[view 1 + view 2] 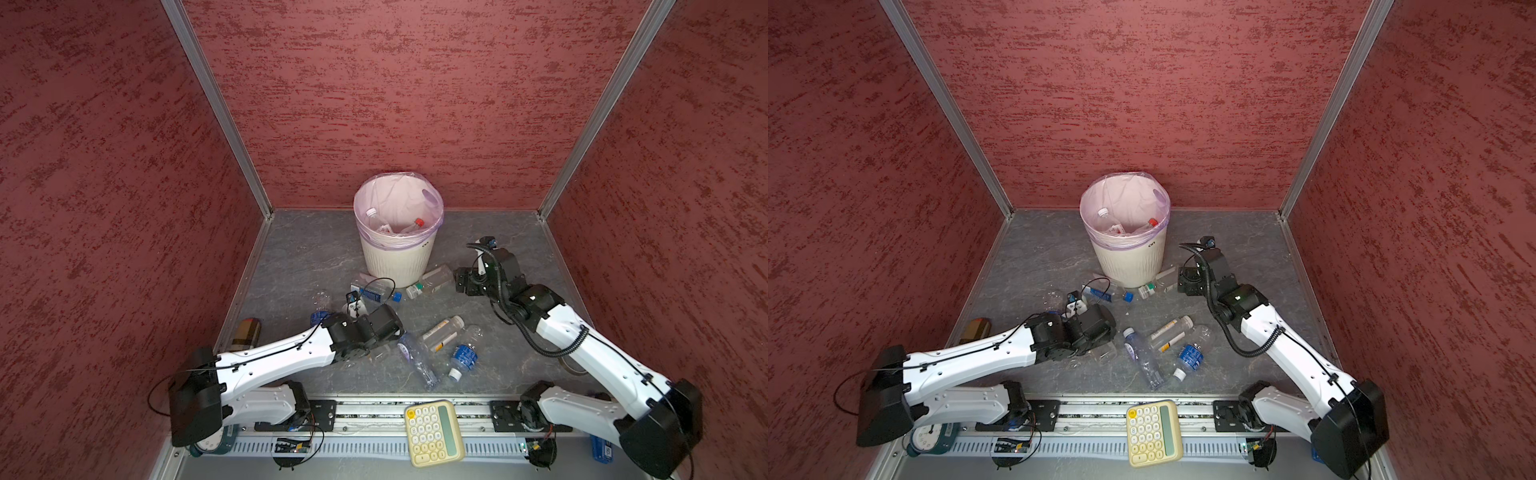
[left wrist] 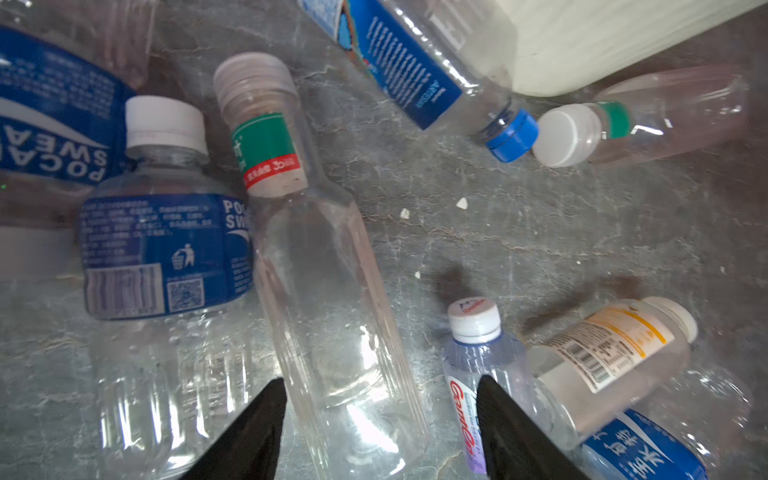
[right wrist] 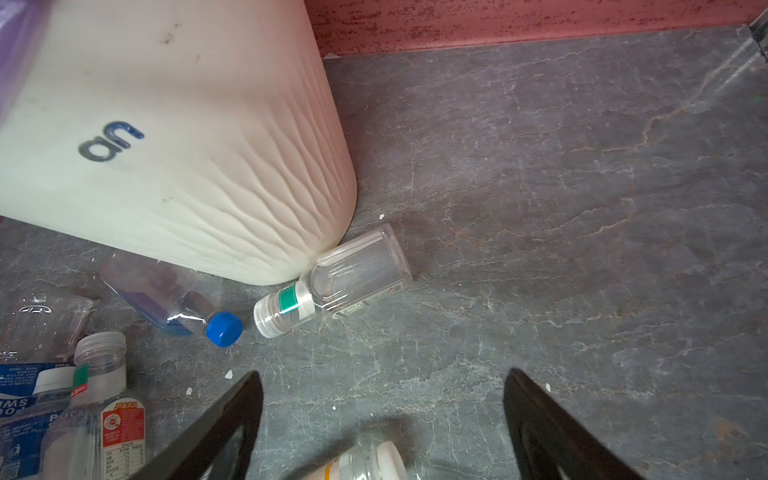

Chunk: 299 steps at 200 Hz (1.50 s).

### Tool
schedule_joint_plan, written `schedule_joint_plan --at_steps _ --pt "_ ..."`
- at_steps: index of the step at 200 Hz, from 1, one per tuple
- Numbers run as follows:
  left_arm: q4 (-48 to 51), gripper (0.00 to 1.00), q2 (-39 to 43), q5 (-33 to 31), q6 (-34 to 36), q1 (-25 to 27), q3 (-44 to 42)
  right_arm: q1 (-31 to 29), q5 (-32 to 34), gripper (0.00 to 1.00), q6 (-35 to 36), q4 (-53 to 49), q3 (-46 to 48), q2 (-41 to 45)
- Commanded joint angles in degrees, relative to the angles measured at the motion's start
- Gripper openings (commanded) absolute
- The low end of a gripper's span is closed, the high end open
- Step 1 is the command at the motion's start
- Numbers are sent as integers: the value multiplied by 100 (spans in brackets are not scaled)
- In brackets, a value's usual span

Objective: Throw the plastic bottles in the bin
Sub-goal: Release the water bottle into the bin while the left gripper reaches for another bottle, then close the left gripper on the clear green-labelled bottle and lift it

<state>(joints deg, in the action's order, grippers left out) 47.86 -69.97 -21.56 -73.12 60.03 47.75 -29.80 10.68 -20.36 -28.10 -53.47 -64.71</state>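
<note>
Left hand point(image 2: 381, 379) low over grey marbled surface point(image 2: 561, 232), jaws apart, straddling the lower body of a clear square-sided plastic bottle with green-and-red neck band point(image 2: 324, 291); one finger at its edge, a gap at the other. Right hand point(image 3: 383, 372) spread wide, gripping nothing; a clear white-capped bottle with green band point(image 3: 357, 270) lies ahead of it, touching the cream-white ribbed round bin point(image 3: 187, 145).

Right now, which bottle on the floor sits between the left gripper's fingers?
The clear bottle with the green-and-red neck band: its base lies inside the open left gripper, flanked by both fingers. The rest lie outside or beyond them.
</note>
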Motion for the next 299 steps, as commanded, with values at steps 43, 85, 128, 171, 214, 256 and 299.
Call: schedule_joint_plan --at_steps 43,85,128,171,214,256,299 --pt "54 73 -512 64 -415 -229 250 32 -213 93 -73 178 127 202" --pt "51 74 -792 176 -352 -365 332 28 -303 99 -161 241 222 231" --pt "-29 76 -895 265 -263 -507 246 27 -391 99 -179 295 227 165" --pt "-410 76 -1000 543 -77 -741 59 27 -425 99 -188 327 184 37" --pt "-625 76 -1328 775 119 -889 48 27 -447 99 -212 331 155 -24" --pt "-892 75 -1525 906 276 -997 -2 27 -450 99 -231 296 131 -50" --pt "-1064 69 -1672 1002 430 -1088 -24 27 -455 97 -240 296 104 -129"
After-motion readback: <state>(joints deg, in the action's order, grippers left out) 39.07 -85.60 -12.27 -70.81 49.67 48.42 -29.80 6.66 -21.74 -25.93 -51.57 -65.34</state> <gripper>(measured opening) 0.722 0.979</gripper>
